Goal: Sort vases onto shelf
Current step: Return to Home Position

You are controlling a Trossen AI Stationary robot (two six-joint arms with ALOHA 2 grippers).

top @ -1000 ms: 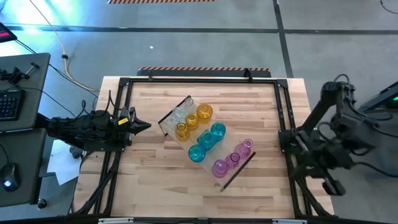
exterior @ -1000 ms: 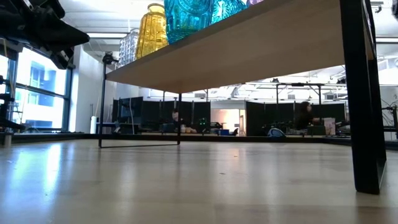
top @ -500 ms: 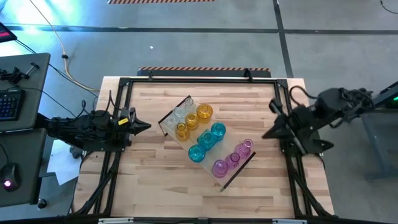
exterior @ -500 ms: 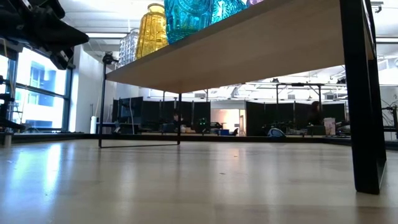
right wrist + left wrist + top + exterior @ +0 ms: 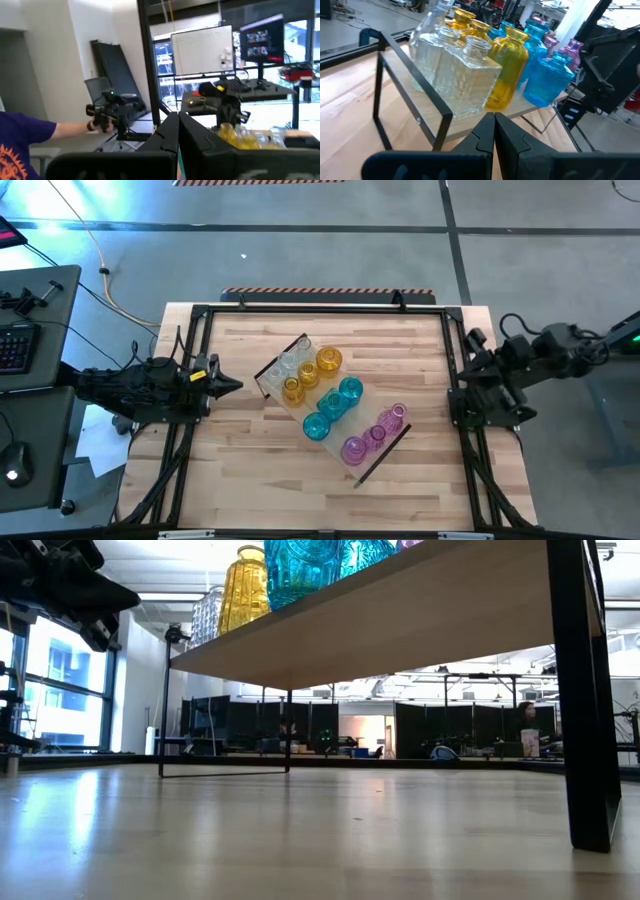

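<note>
The shelf (image 5: 268, 380) stands slantwise on the middle of the table, on its thin dark end pieces. Its underside (image 5: 400, 620) crosses the upper part of the low view. The vases stand upright on it in colour groups: clear (image 5: 290, 362), amber (image 5: 327, 362), teal (image 5: 340, 400) and pink (image 5: 375, 435). My left gripper (image 5: 236, 385) is shut and holds nothing. It points level at the shelf's clear-vase end (image 5: 465, 75), a short way off. My right gripper (image 5: 177, 125) is shut too, with nothing in it. It stands over the table's right rail (image 5: 468, 370), facing the shelf.
A black frame (image 5: 320, 308) runs round the tabletop. Bare wood lies along the far and near sides of the shelf. A desk with a keyboard (image 5: 15, 345) stands beyond the left edge. The right wrist view shows a person's purple sleeve (image 5: 22, 135).
My right arm has swung round from beyond the table's right near corner. It reached in over the right edge toward the shelf, then drew back over the right rail. Its fingers stayed shut. The shelf and vases have not moved.
</note>
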